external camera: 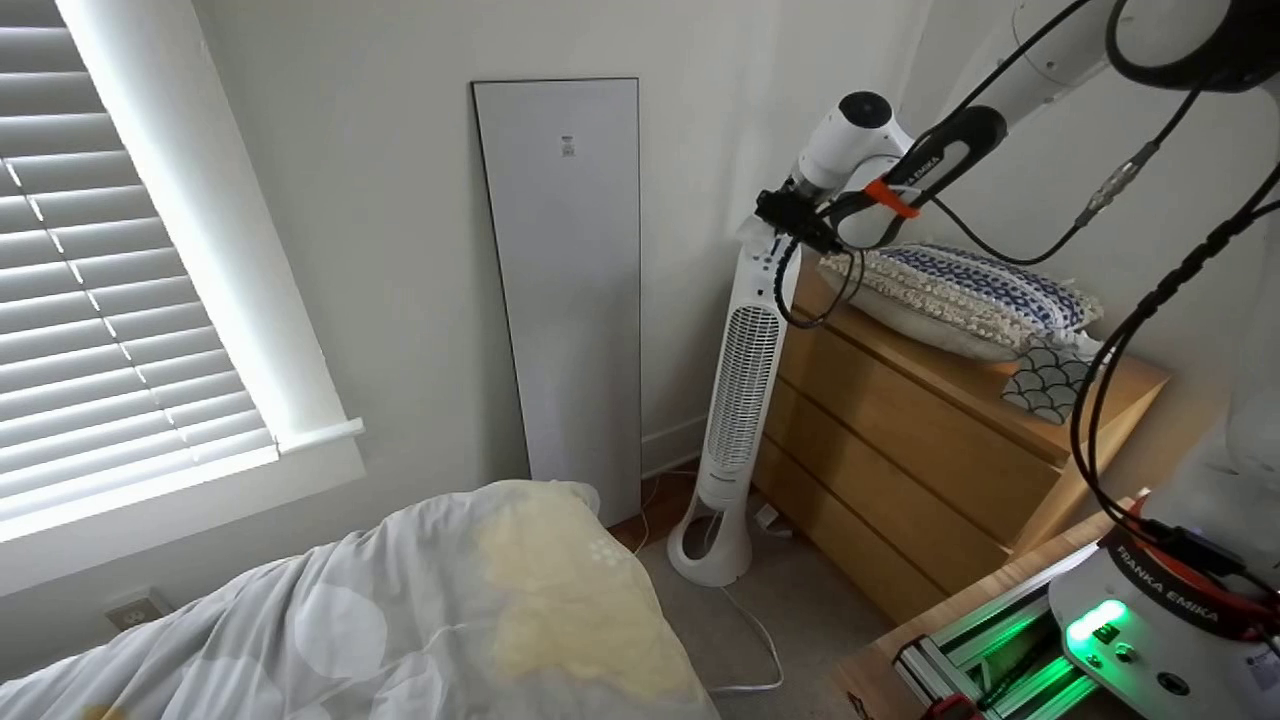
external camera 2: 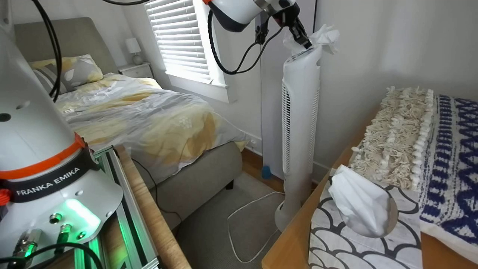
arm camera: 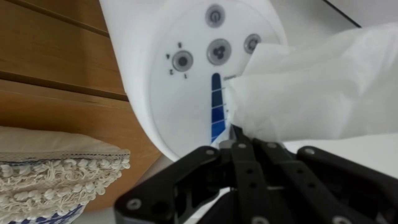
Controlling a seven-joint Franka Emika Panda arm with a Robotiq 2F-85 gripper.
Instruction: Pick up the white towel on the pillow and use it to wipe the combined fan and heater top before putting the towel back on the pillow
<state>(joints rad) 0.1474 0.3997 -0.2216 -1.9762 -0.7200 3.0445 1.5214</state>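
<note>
Gripper [arm camera: 244, 136] low in the wrist view, right of centre, jaws pressed together on the white towel [arm camera: 314, 90]. Towel runs from there to the right edge of the frame, one corner reaching a button [arm camera: 251, 43] at upper right of the combined fan and heater [arm camera: 183, 115]; left rim of the fan top lies uncovered. Cannot tell whether the fingertips touch the plastic.

Edges: fan top narrow and rounded. In an exterior view, upper right, the towel bunches on both sides of the jaws, one lobe overhanging the right edge of the top; pale wall [external camera 2: 392, 48] to the right of it. In the wrist view a gap parts the left rim from the pillow [arm camera: 62, 174] at lower left. Tall pale board [external camera: 565, 300] stands against the wall, left of the fan and apart from it in an exterior view. Carpet [external camera: 715, 640], lower centre in both exterior views, gives open floor between bed [external camera: 450, 620] and fan, with a white cord [external camera: 745, 688] on it.

Surface: wooden dresser [external camera: 900, 430], right of centre in an exterior view, bears the pillow and, near its right end, a scallop-patterned box [external camera: 1045, 385]. Room: window [external camera: 110, 280] with blinds at far left.
</note>
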